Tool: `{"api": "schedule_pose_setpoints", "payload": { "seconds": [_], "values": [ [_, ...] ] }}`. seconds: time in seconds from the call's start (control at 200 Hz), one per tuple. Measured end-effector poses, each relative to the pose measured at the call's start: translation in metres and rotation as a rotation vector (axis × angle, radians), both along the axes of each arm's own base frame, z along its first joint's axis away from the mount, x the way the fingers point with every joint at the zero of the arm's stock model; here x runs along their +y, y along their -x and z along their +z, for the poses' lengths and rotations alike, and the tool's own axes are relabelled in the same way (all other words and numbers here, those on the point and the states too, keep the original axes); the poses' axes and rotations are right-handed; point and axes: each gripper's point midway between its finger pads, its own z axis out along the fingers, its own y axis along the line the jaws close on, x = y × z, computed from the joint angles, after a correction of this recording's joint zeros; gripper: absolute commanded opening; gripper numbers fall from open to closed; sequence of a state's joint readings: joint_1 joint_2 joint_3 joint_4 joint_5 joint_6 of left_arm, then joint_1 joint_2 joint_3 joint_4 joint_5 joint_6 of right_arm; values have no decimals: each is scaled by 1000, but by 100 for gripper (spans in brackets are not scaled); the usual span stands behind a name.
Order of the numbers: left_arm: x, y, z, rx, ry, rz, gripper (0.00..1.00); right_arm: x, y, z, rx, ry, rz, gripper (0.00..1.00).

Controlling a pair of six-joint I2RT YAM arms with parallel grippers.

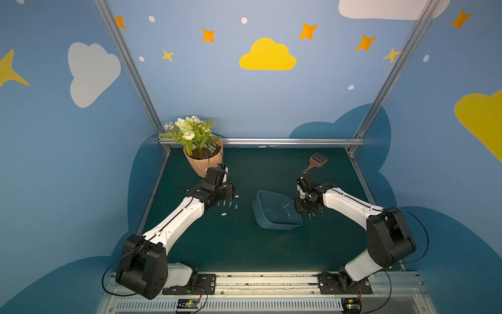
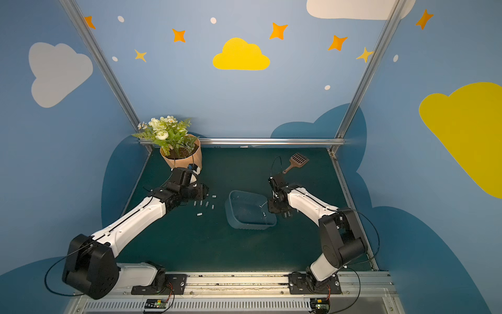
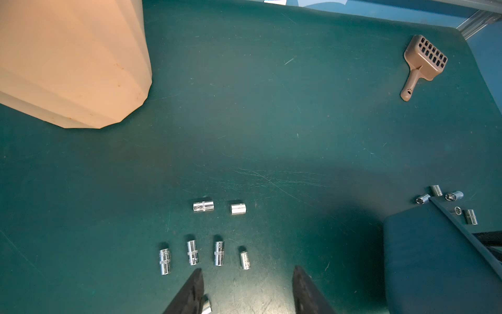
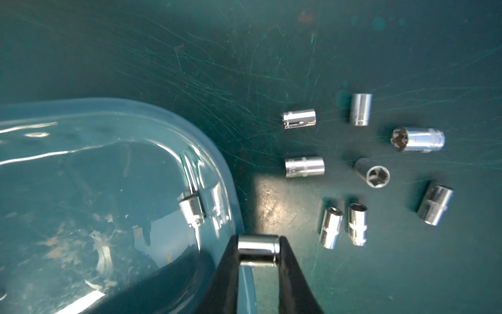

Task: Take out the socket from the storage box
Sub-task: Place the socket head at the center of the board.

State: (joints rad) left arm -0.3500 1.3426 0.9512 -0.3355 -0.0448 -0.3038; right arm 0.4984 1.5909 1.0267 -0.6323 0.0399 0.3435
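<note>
One chrome socket (image 4: 258, 246), a short polished cylinder, lies crosswise between the black jaws of the right gripper (image 4: 258, 254), clamped at both ends, over the rounded corner rim of the storage box (image 4: 81, 114). It seems clear of the plastic, though blur hides this. A second socket (image 4: 191, 210) rests inside the translucent blue-grey tub against its wall. The left gripper (image 3: 248, 269) stands spread and empty above the scratched green mat (image 3: 271, 108).
</note>
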Motion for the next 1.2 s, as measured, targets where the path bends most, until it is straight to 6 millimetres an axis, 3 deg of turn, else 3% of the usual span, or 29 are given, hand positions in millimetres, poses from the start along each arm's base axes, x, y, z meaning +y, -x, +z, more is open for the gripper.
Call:
{"api": "schedule_pose_setpoints", "payload": {
  "seconds": [0.446, 0.626, 0.906, 1.056, 1.196],
  "values": [
    [-1, 1, 0, 1, 1, -3, 53, 28, -5, 22, -38, -56, 56, 13],
    [-1, 1, 0, 1, 2, -2, 53, 29, -4, 23, -37, -57, 61, 13],
    [-2, 1, 0, 1, 1, -3, 54, 22, -5, 25, -35, -41, 48, 14],
    [-2, 1, 0, 1, 1, -3, 54, 6, -8, 29, -47, -39, 8, 14],
    [-2, 1, 0, 0, 2, -3, 54, -7, -5, 19, -22, -24, -22, 14]
  ]
}}
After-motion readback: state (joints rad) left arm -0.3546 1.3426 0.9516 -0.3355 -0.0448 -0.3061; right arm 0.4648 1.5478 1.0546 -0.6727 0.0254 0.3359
